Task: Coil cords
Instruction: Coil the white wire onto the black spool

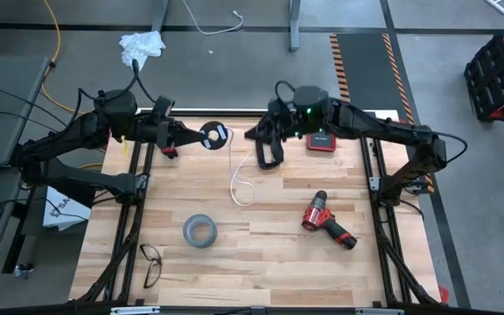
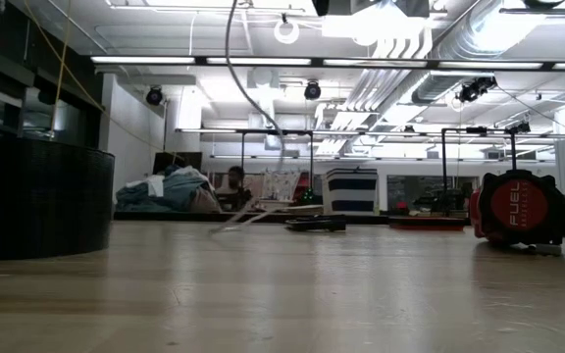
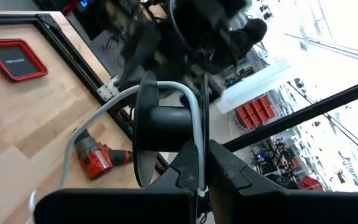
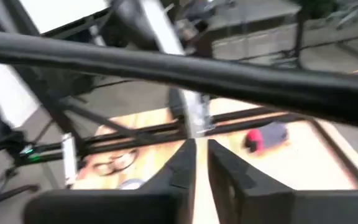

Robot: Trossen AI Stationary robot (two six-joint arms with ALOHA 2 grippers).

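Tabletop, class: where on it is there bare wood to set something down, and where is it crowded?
Bare wood lies between the tape roll and the red drill, and along the near edge right of the glasses. The far edge is crowded: both grippers, the black spool, its white cord, a red tray.

- A grey tape roll (image 1: 199,231) lies flat on my wooden table (image 1: 269,262), toward the front left.
- A pair of glasses (image 1: 150,264) sits near it, closer to the front left corner.
- A red and black drill (image 1: 326,222) lies on its side on my right half.
- A red tray (image 1: 321,140) rests at the back edge.
- On the floor behind, a crumpled white cloth (image 1: 141,45), probably a rag, lies beside a yellow cord (image 1: 57,44).
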